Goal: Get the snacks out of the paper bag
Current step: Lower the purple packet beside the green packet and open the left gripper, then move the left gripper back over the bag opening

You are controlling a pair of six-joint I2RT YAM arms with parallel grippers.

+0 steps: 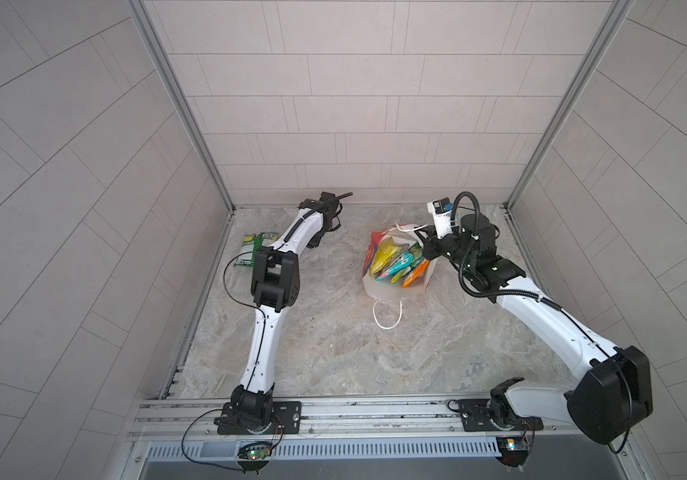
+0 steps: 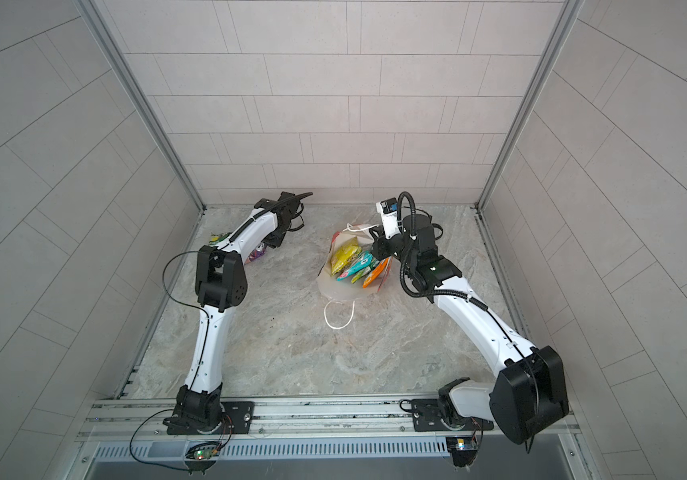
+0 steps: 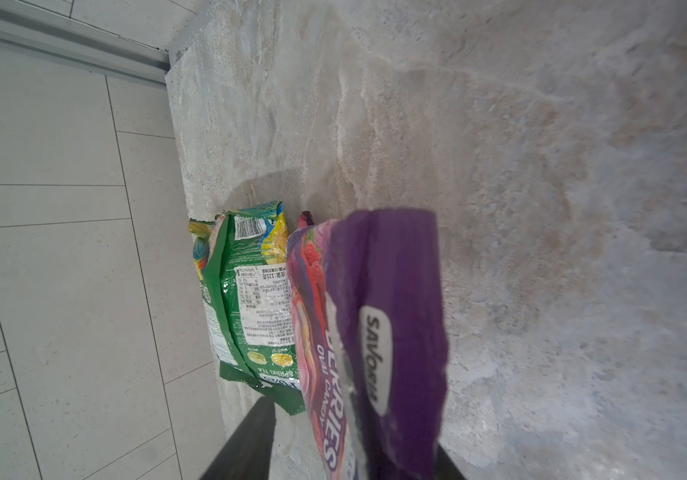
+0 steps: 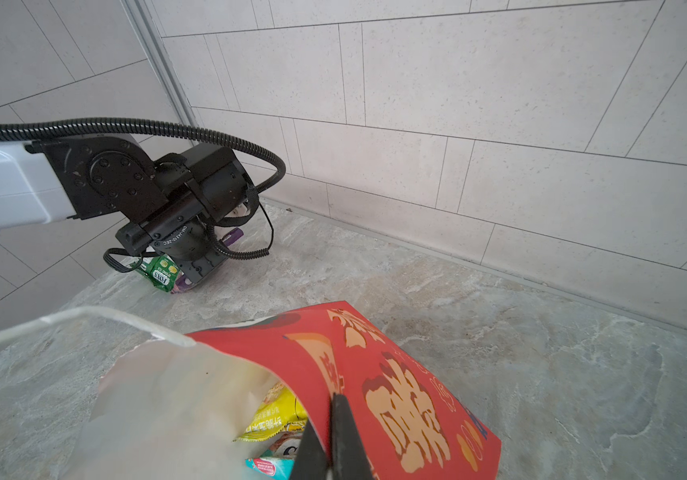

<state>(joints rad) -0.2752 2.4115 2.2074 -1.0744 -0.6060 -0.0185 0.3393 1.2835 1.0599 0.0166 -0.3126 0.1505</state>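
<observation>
Both top views show the paper bag (image 1: 387, 287) on the bench (image 1: 333, 353), right of the middle and toward the back wall, its mouth gaping and its white inside showing. Several snacks (image 1: 396, 259) (yellow, teal, green and orange among them) are packed on edge inside it. One white cord handle (image 1: 386, 316) lies on the bench on the near side.

In the right wrist view the right arm's fingers (image 4: 346, 440) are pressed together on the bag's red wall at the rim, pinching it.

Well apart from the bag, near the left wall, the green packet (image 3: 246, 299) lies flat on the bench with its printed label up. Just beside it the purple packet (image 3: 379, 332) sits between the left arm's fingers (image 3: 250, 436), which are parted. The finger that shows plainly is clear of the packet, with bare bench between them. Whether the other finger touches the packet I cannot tell.
</observation>
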